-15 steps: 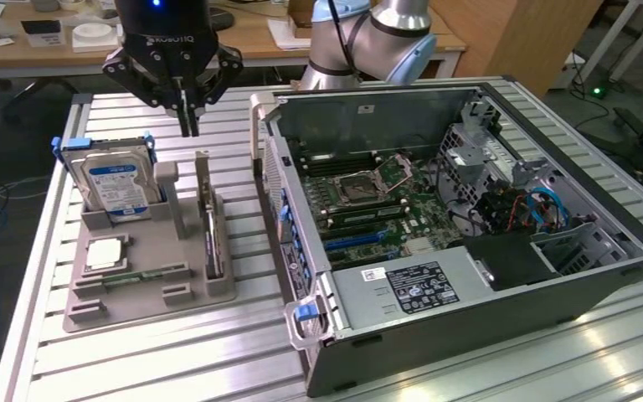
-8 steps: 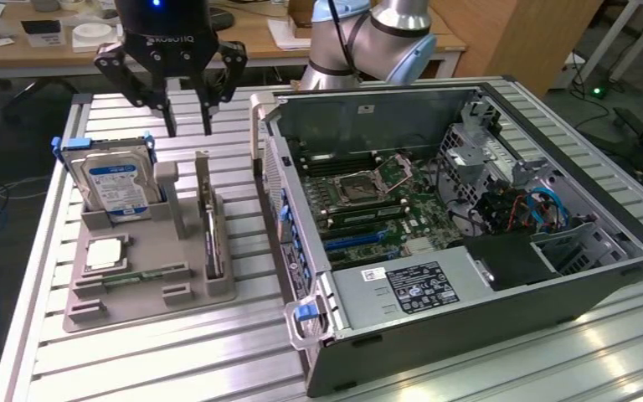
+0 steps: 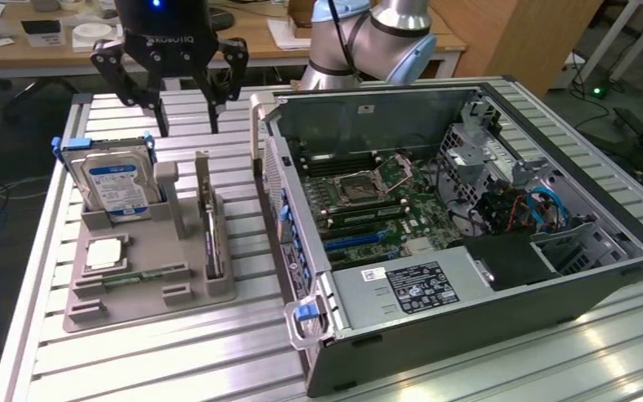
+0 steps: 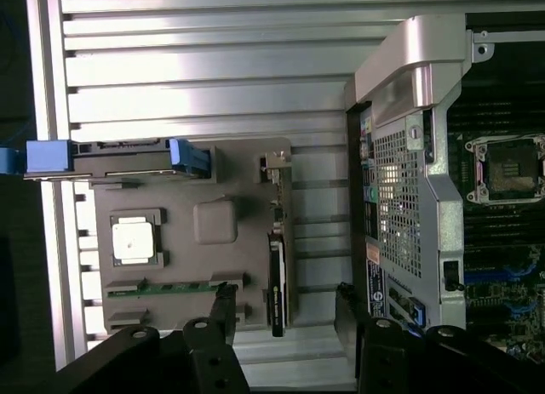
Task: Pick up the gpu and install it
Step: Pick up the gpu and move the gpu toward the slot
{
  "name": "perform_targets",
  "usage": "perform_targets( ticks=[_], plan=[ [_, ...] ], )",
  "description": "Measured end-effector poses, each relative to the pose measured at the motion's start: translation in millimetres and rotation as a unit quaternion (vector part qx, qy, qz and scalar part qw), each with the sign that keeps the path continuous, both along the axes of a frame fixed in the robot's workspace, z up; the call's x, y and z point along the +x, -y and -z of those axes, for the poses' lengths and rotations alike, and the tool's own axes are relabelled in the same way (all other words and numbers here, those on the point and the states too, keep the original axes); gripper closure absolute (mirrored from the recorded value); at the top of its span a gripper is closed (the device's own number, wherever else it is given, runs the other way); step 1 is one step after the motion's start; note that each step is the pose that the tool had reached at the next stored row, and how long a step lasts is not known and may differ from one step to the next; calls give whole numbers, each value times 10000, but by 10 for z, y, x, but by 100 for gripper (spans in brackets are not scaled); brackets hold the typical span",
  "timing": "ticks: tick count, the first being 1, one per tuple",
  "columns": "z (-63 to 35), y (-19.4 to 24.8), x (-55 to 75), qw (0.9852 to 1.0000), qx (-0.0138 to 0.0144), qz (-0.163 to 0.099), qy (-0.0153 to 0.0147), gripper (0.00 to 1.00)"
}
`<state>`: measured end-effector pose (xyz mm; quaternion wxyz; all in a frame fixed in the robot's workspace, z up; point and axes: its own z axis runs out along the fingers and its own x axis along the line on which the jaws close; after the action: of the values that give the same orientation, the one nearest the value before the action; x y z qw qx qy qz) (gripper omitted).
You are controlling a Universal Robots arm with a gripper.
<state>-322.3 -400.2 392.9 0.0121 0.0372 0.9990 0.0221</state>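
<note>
In the upper left of the exterior view, the black end effector (image 3: 187, 126) hangs with fingers apart and empty, above the thin dark upright gpu card (image 3: 212, 233) in its grey plastic holder (image 3: 143, 306) on the ribbed metal desk (image 3: 131, 360).

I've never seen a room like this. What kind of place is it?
Probably a robotics lab: a robot arm reaches over a metal table holding an opened computer, with office desks behind.

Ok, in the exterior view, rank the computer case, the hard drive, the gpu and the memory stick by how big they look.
1. computer case, clearly largest.
2. hard drive.
3. gpu, since it stands edge-on and looks slim.
4. memory stick, smallest.
</note>
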Motion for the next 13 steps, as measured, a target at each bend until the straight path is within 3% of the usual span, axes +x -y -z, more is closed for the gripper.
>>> perform_targets(
  ticks=[7, 13],
  plan=[
    [15, 48, 1, 10000, 0, -53, -28, 41],
    [35, 56, 1, 9991, -2, -422, -29, 41]
  ],
)
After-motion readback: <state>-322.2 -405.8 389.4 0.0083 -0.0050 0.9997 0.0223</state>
